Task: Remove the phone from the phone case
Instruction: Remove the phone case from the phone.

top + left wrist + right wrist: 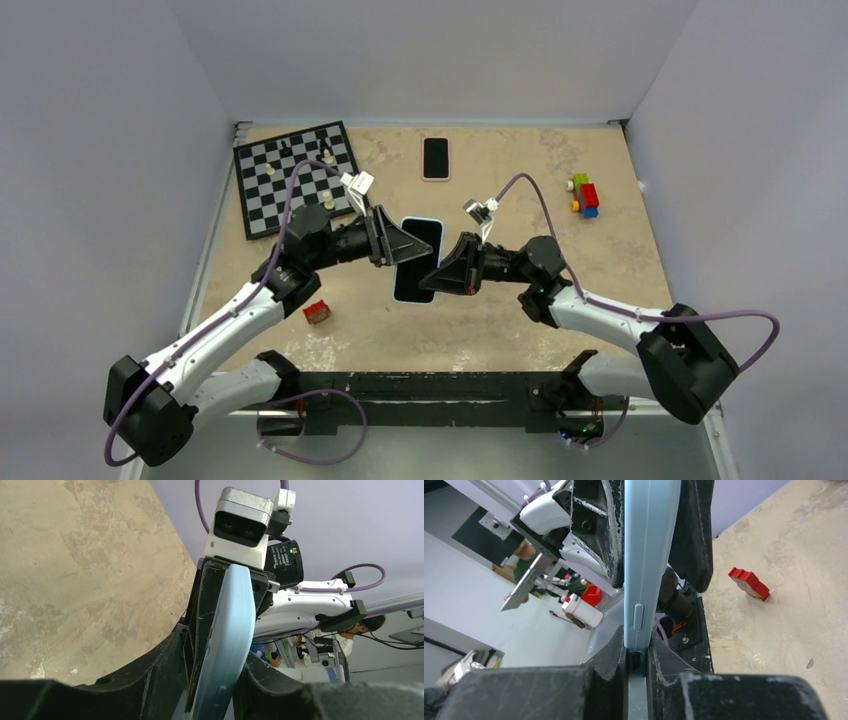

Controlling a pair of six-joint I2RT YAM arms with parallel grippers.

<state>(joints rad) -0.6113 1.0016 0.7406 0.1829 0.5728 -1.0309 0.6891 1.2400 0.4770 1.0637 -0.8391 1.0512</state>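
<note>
A black phone in a light blue case is held in the air over the middle of the table, screen up in the top view. My left gripper is closing on its upper left side and my right gripper is shut on its lower right side. In the left wrist view the blue case edge stands between my left gripper's fingers, with the right gripper's fingers clamped on the far end. In the right wrist view the case edge runs up from my right gripper. The phone sits in the case.
A second phone lies flat at the back middle. A chessboard with a few pieces is at the back left. Stacked toy bricks stand at the back right. A small red block lies near the left arm and shows in the right wrist view.
</note>
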